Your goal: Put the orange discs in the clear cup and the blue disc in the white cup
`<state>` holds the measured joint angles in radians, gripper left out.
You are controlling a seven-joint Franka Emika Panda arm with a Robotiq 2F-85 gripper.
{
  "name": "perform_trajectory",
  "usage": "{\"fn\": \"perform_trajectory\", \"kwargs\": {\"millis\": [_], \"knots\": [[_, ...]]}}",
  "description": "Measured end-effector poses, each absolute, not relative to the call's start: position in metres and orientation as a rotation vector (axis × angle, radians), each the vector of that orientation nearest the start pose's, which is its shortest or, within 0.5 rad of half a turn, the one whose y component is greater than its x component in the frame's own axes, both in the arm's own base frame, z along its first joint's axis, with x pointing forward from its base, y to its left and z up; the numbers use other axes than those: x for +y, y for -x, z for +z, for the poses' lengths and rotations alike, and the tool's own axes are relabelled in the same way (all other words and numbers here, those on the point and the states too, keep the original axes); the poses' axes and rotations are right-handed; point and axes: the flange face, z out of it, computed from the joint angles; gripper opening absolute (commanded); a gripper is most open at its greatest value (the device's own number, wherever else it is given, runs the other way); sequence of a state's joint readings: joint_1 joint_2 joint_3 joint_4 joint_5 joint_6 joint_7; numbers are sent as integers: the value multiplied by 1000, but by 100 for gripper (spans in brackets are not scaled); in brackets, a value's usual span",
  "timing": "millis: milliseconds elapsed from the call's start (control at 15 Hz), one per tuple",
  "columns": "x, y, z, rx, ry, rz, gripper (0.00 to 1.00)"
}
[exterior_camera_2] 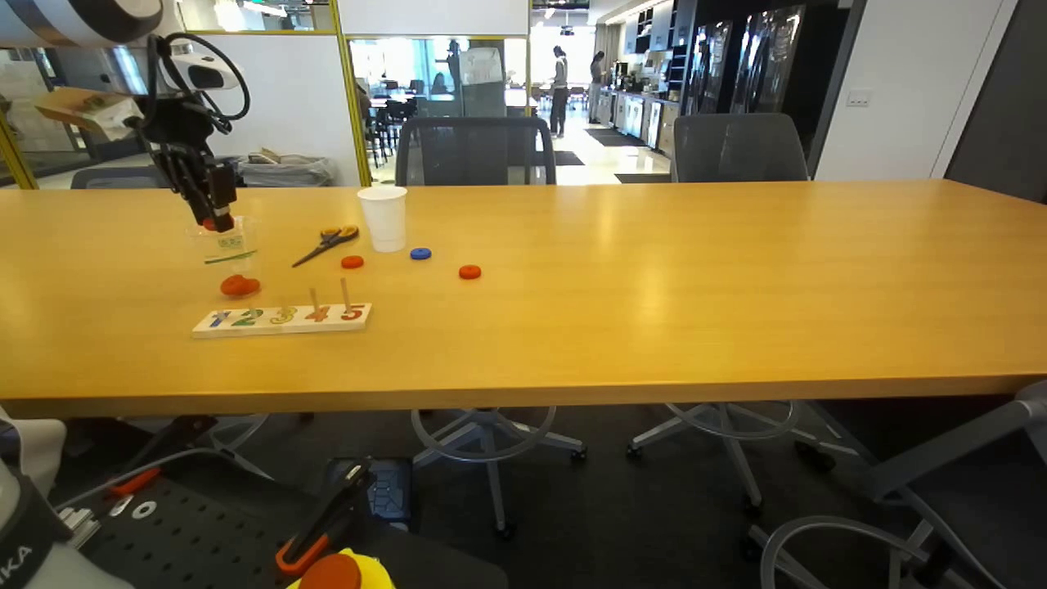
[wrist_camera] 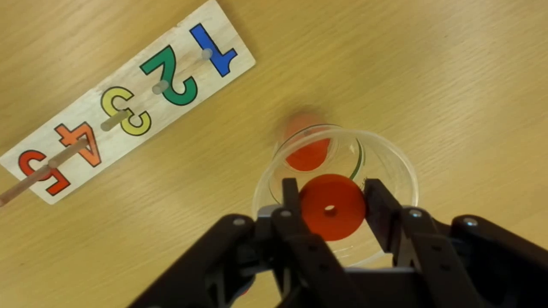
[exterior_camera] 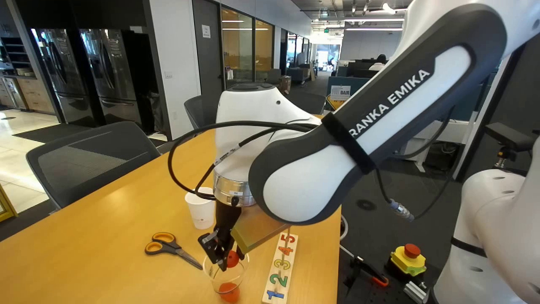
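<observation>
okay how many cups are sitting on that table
2: the white cup near the scissors, and the clear cup under the gripper. Another could be hidden behind the arm.

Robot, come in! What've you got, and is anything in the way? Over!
Gripper opening around an orange disc. Disc at the mouth of the clear cup, being released. Scissors lying near the cup, apparently not in the way.
</observation>
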<state>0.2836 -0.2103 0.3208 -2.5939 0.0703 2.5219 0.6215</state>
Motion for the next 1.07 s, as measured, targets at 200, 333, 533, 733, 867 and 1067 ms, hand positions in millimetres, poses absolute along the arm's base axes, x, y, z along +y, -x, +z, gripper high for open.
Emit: {"fn": "perform_trajectory", "kwargs": {"millis": [200, 333, 533, 733, 867, 1067], "knots": [[246, -372, 336, 106, 3077, -172, 97], [242, -378, 336, 96, 3077, -170, 100], [227, -390, 338, 55, 3074, -191, 100], [206, -407, 345, -1, 3067, -223, 100], [192, -419, 348, -62, 3066, -234, 100], [175, -437, 344, -110, 3065, -226, 100]]}}
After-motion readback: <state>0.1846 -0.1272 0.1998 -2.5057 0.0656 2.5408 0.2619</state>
